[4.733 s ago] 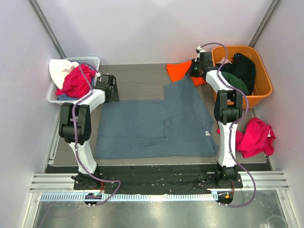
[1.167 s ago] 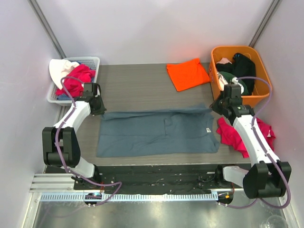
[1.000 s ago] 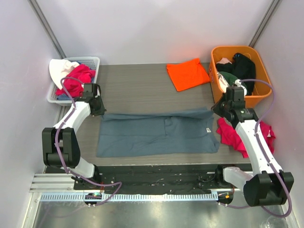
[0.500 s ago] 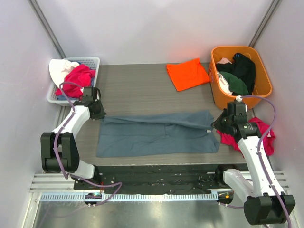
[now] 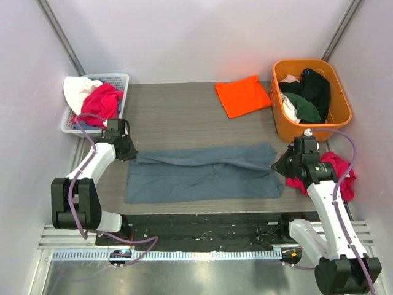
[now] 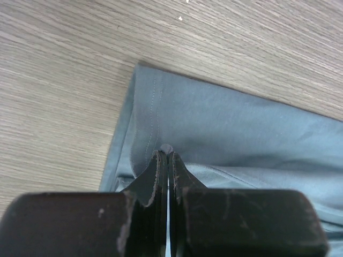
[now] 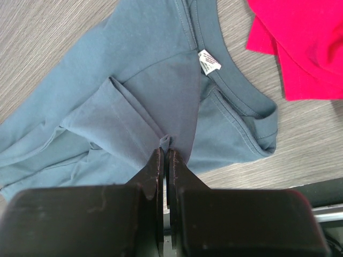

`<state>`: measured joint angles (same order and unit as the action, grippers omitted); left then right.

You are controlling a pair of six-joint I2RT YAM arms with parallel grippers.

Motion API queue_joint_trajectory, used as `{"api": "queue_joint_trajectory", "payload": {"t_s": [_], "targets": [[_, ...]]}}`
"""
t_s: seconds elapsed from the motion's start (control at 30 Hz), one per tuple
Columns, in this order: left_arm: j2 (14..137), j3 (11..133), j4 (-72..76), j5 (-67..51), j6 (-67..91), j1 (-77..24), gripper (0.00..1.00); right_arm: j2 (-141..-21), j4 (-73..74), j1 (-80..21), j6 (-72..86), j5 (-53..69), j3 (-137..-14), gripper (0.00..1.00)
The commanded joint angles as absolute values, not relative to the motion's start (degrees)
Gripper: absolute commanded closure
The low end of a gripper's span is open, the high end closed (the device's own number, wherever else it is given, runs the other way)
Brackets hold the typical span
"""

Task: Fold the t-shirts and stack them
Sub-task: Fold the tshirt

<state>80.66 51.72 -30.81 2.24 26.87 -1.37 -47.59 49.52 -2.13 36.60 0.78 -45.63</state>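
While the orange t-shirt [image 5: 242, 95] lies folded at the back, the blue-grey t-shirt [image 5: 202, 175] lies in the middle, partly folded, with the left gripper [image 6: 167, 152] and right gripper [image 7: 165, 144] each pinching its cloth, so more folds and the stacking are left.

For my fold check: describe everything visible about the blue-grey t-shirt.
The blue-grey t-shirt is soft, cotton-looking, lying as a long band across the wooden table, its far edge doubled over toward the near side. A white label shows inside the collar at its right end. The left gripper and right gripper are each shut on a pinch of it.
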Motion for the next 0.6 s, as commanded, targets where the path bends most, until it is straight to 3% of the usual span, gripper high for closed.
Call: {"api": "queue_joint_trajectory", "payload": {"t_s": [0.0,0.57], "targets": [[77.3,51.4,-31.0,1.8,28.2,-1.1,1.0,-45.2,50.7,-2.1,37.6,0.6,-45.8,0.99],[74.2,49.7,-32.2,2.4,28.7,-1.1,1.0,-39.0,55.5,-2.1,39.8,-2.4,-47.9,0.99]]}}
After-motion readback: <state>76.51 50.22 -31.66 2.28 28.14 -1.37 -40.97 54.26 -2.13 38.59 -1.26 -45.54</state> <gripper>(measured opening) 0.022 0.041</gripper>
